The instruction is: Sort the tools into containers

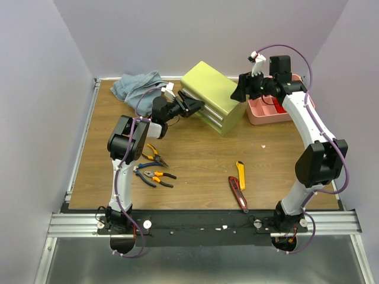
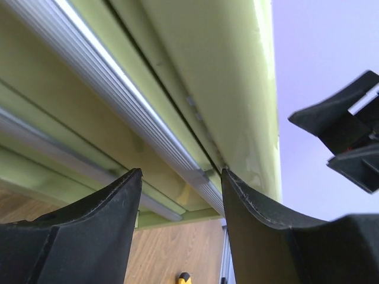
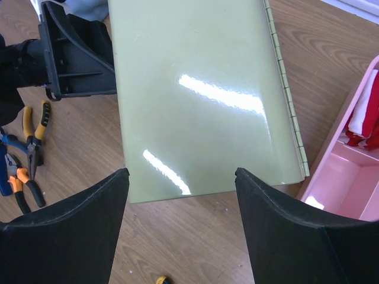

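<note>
**Arms at the chest, before any drawer is opened.** The yellow-green chest [image 1: 214,93] stands at the back of the counter [image 1: 195,155]. Its two drawers [image 1: 207,117] appear shut, and no tool has yet been sorted. The left jaws are part open and empty, and they straddle the silvery front edge [image 2: 136,94] of a drawer near its middle; contact with it cannot be told. The right jaws are spread wide and empty, and they hang above the chest's glossy top [image 3: 195,89] near its edge. The yellow-black pliers [image 1: 155,154], blue pliers [image 1: 144,168] and orange-black pliers [image 1: 163,177] lie clustered near the left arm [image 1: 127,139]. The yellow utility knife [image 1: 240,175] and red-black utility knife [image 1: 238,194] lie near the front of the counter, well apart from the chest. Several hazards can be judged from this arrangement:

- A pull taken at a slant to the drawer's front would act off-line, so the drawer may skew and bind.
- The thin lip gives little purchase and may slip from the jaws.
- The chest looks unanchored, so it may slide or turn toward the left arm instead of yielding a drawer, unless the right arm [image 1: 303,118] braces it.
- The slick top offers that brace little friction.
- The two sets of jaws work close together at one chest, so a misjudged move could bring them into collision.
- The blue and orange-black pliers overlap, so lifting one may drag the other.
</note>
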